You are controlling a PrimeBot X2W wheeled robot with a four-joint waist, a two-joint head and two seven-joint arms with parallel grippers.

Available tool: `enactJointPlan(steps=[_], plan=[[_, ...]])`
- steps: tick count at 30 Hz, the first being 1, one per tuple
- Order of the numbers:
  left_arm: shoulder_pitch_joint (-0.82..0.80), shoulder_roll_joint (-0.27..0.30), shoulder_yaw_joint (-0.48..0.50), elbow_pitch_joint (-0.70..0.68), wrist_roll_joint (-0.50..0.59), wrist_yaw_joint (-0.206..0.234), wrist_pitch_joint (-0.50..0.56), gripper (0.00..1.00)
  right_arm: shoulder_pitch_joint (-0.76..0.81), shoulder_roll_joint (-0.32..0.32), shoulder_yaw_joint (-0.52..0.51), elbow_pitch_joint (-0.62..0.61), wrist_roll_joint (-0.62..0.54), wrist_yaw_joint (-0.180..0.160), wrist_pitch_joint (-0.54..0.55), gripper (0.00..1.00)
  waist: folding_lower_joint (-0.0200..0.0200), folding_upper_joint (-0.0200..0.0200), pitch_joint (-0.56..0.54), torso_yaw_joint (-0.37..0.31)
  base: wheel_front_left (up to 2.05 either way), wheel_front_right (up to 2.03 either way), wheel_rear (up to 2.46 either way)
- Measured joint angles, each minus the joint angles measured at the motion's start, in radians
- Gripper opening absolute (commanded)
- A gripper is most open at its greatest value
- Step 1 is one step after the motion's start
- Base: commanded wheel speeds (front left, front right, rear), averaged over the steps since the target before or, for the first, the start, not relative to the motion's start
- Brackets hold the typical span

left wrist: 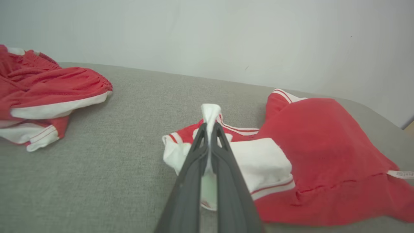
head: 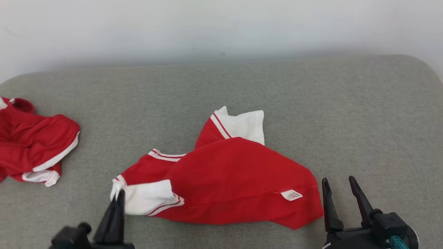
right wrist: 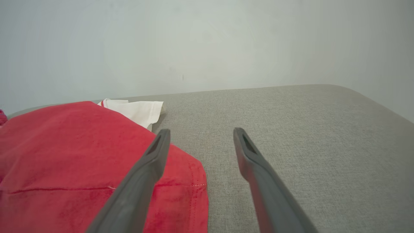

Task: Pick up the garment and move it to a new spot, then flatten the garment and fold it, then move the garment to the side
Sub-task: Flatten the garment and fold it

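Note:
A red garment (head: 235, 180) with white sleeves and a small white label lies crumpled in the middle of the grey cushion. My left gripper (head: 118, 199) is shut on the white sleeve edge at its near left corner. The left wrist view shows white cloth pinched between the two dark fingers (left wrist: 210, 129), with the garment (left wrist: 323, 155) spread to the right. My right gripper (head: 341, 183) stands open just right of the garment's near right corner, holding nothing. In the right wrist view the right gripper (right wrist: 200, 131) points past the garment's red hem (right wrist: 81, 155).
A second red and white garment (head: 31, 141) lies bunched at the cushion's left edge, also seen as a red heap (left wrist: 42, 94) in the left wrist view. Bare grey cushion (head: 346, 114) stretches to the right and back, ending at a pale wall.

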Motion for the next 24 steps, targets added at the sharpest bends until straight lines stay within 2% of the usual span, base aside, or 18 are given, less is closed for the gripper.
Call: enactJointPlan(steps=[5,14,15,16,17,24], plan=[[0.116,-0.050,0.030,-0.060,0.009,0.009,0.000,0.00,0.004,0.000,-0.001,-0.002,-0.001,0.000,0.000,1.00,0.0000,0.0000,-0.008,0.036,0.00,0.00,0.00],[0.191,-0.095,0.076,-0.003,0.012,0.002,0.000,0.00,0.006,0.000,0.003,0.007,-0.004,0.000,0.000,1.00,0.0000,0.0000,-0.028,0.056,0.00,0.00,0.00],[0.197,-0.099,0.078,0.007,0.013,0.000,0.000,0.35,0.006,0.000,0.003,0.008,-0.005,0.000,0.000,1.00,0.0000,0.0000,-0.031,0.056,0.00,0.00,0.00],[0.201,-0.103,0.083,0.014,0.018,0.000,0.000,0.91,0.008,0.000,0.003,0.009,-0.006,0.000,0.000,1.00,0.0000,-0.0001,-0.034,0.056,0.00,0.00,0.00],[0.202,-0.108,0.091,0.016,0.020,0.000,0.000,1.00,0.009,0.000,0.003,0.011,-0.007,0.000,0.000,1.00,0.0000,0.0000,-0.038,0.056,0.00,0.00,0.00],[0.204,-0.130,0.159,-0.027,0.047,-0.002,0.000,1.00,0.021,0.000,0.002,0.015,-0.007,0.000,0.000,1.00,0.0000,-0.0001,-0.064,0.055,0.00,0.00,0.00]])
